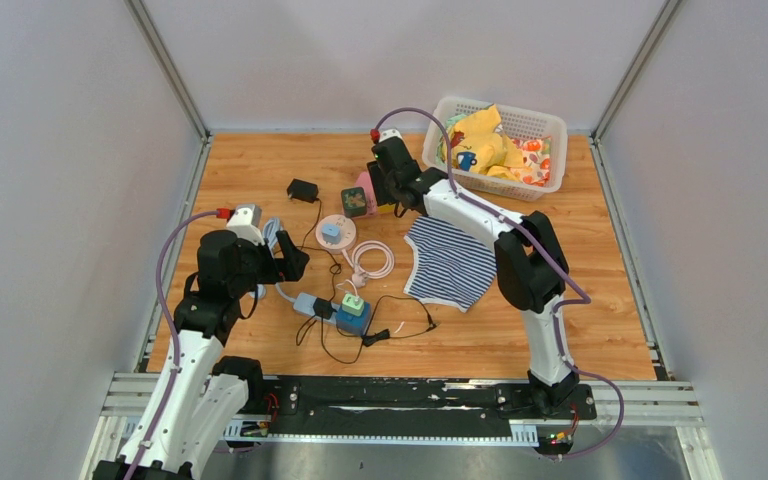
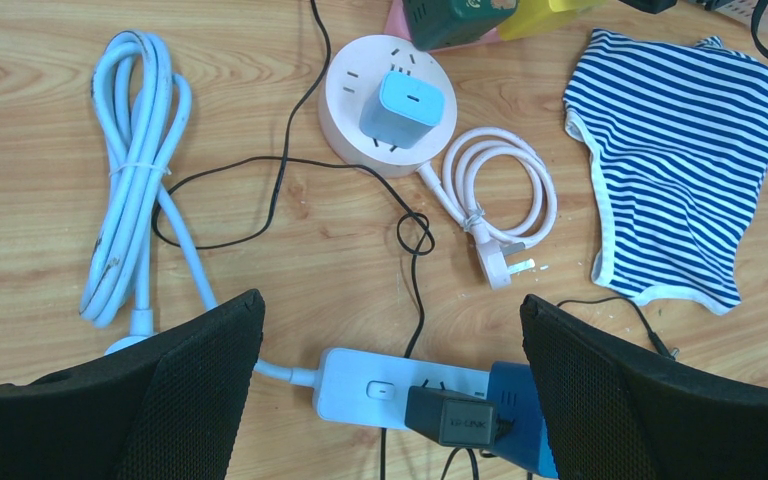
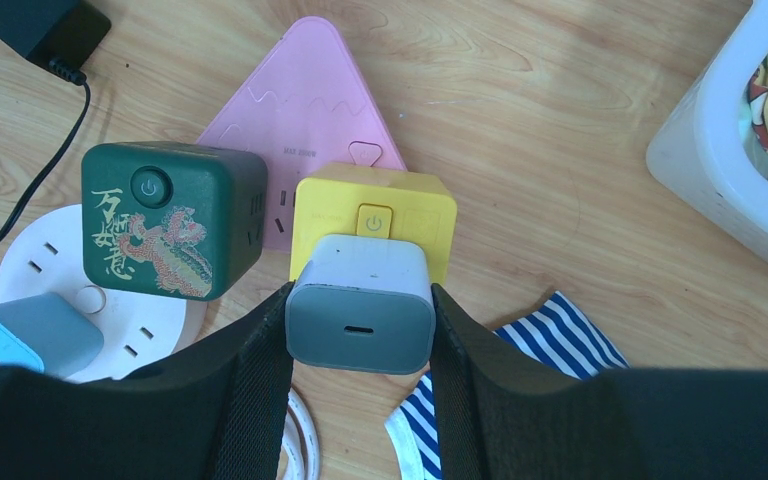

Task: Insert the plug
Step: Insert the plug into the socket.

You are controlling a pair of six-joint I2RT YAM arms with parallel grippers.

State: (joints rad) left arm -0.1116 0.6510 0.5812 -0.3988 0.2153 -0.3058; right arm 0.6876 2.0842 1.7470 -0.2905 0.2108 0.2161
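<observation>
The plug [image 3: 360,315], a white charger block with a grey end face, is held between the fingers of my right gripper [image 3: 360,300], which is shut on it. Its far end meets the near side of a yellow cube socket [image 3: 375,215], and its prongs are hidden. In the top view the right gripper [image 1: 392,190] is at the back centre of the table. My left gripper [image 2: 390,305] hangs open above a light blue power strip [image 2: 370,390] with nothing between its fingers; in the top view the left gripper [image 1: 290,262] is at the left.
A green cube socket [image 3: 165,215] and a pink triangular socket [image 3: 305,100] flank the yellow one. A round socket [image 2: 360,140] carries a blue charger [image 2: 400,100]. A striped cloth [image 1: 450,260], a white basket [image 1: 550,125], coiled cables [image 2: 130,180] and a black adapter [image 1: 303,189] lie around.
</observation>
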